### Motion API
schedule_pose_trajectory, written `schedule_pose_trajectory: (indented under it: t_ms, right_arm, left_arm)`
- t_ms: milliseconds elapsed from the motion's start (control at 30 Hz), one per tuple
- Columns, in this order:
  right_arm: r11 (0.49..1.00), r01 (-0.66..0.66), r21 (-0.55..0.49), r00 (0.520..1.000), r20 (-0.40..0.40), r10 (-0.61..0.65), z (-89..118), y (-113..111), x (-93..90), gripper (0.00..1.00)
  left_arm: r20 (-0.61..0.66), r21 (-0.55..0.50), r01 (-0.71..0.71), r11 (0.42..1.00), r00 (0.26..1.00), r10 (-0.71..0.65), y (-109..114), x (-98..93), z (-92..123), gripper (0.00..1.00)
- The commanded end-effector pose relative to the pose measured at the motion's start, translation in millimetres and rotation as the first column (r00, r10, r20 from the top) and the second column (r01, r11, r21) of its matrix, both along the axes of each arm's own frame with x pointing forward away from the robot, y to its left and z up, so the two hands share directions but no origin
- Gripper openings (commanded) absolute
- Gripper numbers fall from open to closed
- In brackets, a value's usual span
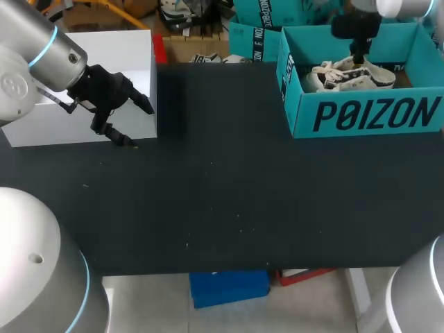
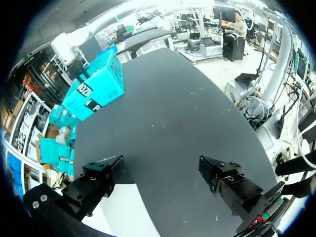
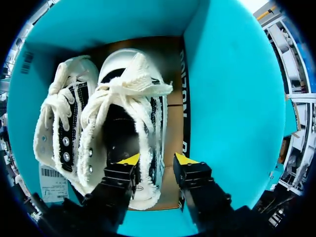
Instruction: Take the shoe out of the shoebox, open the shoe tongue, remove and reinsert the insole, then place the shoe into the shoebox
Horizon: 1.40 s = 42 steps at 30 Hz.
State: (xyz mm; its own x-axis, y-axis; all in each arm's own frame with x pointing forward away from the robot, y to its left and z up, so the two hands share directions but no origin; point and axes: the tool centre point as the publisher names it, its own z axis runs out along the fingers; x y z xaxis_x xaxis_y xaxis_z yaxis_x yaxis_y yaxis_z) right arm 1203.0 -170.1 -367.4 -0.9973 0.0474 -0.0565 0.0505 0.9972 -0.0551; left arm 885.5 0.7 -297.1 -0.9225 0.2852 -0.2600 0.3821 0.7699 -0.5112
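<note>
**Right pincer stationed over shoe inside shoebox**

1. Right pincer. It is lowered into the teal shoebox from above. Its two yellow-tipped fingers are held apart. One tip is set over the shoe's dark opening at the collar. The other tip is set outside the shoe, over the cardboard floor. The shoe's frayed side wall is located between the two tips, and a sliver of floor is seen between that wall and the outer finger. No clamping is seen, so the pincer is read as not closed.

2. Shoe. A cream high-top with black panels and thick frayed laces is seated upright on the box floor. A second shoe of the same kind is laid touching it on the far side from the outer finger.

3. Shoebox. In the head view it is found at 2 o'clock on the black table, with its lid off.

4. Left pincer. It is held at 10 o'clock over the table, well apart from the shoebox, at the near edge of a white box. Its fingers are spread wide and nothing is held between them.
</note>
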Motion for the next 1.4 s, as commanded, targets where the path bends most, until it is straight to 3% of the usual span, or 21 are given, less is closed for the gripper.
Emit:
schedule_pose_trajectory:
  t_ms: [33,533,800,1000,1133,1400]
  right_arm:
    - [1.0,-0.003,-0.012,1.0,0.013,0.003,15.9,0.5,-5.7,1.0]
    - [0.998,-0.004,-0.067,1.0,0.017,0.005,76.5,-7.1,-6.0,1.0]
    - [0.995,0.034,-0.091,0.999,0.006,-0.034,115.8,-8.6,-27.1,1.0]
    - [0.982,0.158,-0.106,0.987,0.007,-0.158,141.5,-13.1,-51.4,1.0]
    - [0.944,0.315,-0.101,0.949,0.018,-0.315,159.7,-14.6,-70.9,1.0]
    - [0.785,0.619,-0.028,0.785,-0.017,-0.619,183.3,-15.7,-119.8,1.0]
  left_arm:
    - [0.005,-0.002,-0.001,1.0,1.0,0.001,0.3,-0.7,-1.1,1.0]
    - [0.005,-0.002,-0.001,1.0,1.0,0.001,0.3,-0.7,-1.1,1.0]
    - [0.005,-0.002,-0.001,1.0,1.0,0.001,0.3,-0.7,-1.1,1.0]
    - [0.005,-0.002,-0.001,1.0,1.0,0.001,0.3,-0.7,-1.1,1.0]
    - [0.005,-0.002,-0.001,1.0,1.0,0.001,0.3,-0.7,-1.1,1.0]
    - [0.005,-0.002,-0.001,1.0,1.0,0.001,0.3,-0.7,-1.1,1.0]
